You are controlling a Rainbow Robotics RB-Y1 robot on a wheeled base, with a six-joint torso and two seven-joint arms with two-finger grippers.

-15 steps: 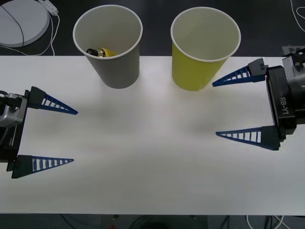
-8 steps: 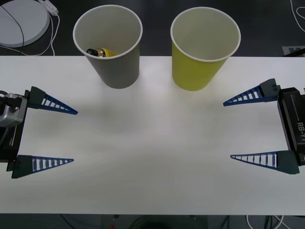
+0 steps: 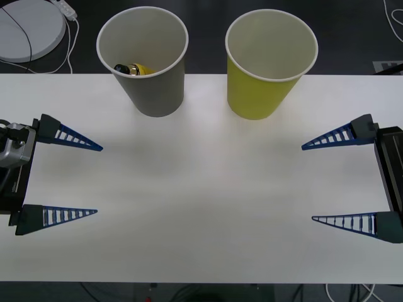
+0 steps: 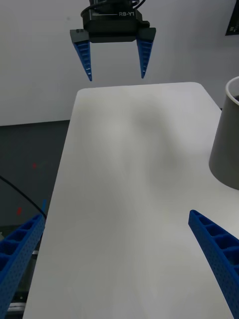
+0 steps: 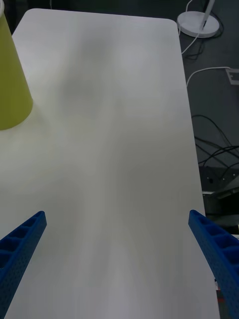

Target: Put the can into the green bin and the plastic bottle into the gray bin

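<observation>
Now both bins stand at the white counter's (image 3: 208,207) far edge
Plastic bottle (image 3: 133,68) lies inside gray bin (image 3: 148,60), green bin (image 3: 267,63) to its right; left pincer (image 3: 99,180) and right pincer (image 3: 307,182) spread over the counter's sides, dark floor with cables beyond

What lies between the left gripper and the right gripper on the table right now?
Nothing: in the front view the white table is bare between the open left gripper and the open right gripper. The gray bin and green bin stand farther back.
</observation>
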